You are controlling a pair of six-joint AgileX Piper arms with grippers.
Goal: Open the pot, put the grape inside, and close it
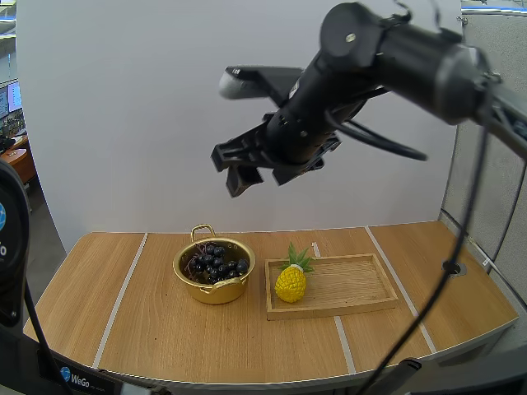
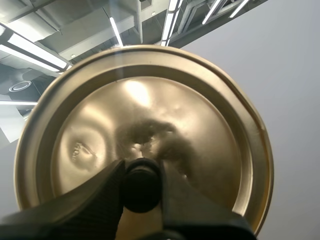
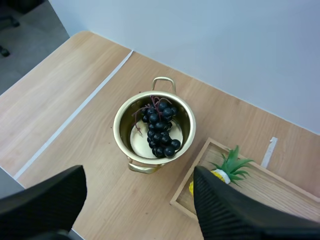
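Dark grape bunch (image 3: 159,131) lies inside round gold metal pot (image 3: 117,125); right gripper (image 1: 247,170) above it gapes empty; left gripper (image 2: 141,176) pinches black knob (image 2: 141,187) of gold lid (image 2: 150,110).

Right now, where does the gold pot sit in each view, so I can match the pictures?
High view: pot, grapes inside, on the table left of the wooden tray.
Right wrist view: pot under the open right end effector, beside the wooden tray.
Left wrist view: the pot's lid, pinched by its knob in the left end effector.
Shared landmark: the pineapple on the wooden tray, in high and right wrist views.
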